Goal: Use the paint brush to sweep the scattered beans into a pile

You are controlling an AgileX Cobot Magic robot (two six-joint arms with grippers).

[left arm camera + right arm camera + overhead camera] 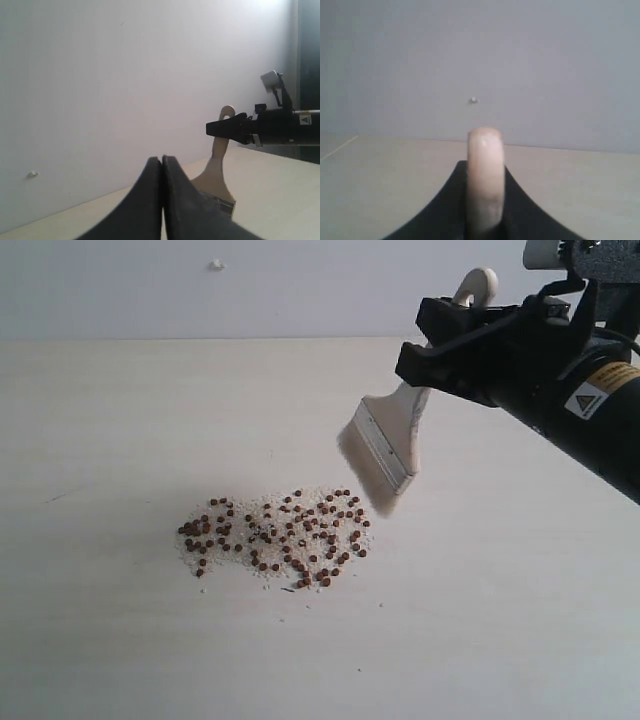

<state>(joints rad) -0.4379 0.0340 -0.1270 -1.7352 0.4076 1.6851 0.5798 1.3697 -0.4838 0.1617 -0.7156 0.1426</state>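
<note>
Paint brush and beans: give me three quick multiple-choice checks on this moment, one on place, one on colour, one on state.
1. In the exterior view, the bristles of the paint brush are at which side of the beans?
A. their left end
B. their right end
C. the near side, in front of them

2. The beans are:
A. green
B. reddish-brown
C. blue

3. The paint brush is:
A. lying flat on the table
B. gripped in the left jaws
C. gripped by its handle in the right jaws

Answers:
1. B, the bristles sit by the right edge of the spread.
2. B, each bean shows reddish-brown.
3. C, the right jaws clamp the handle, while the left jaws are shut on nothing.
</note>
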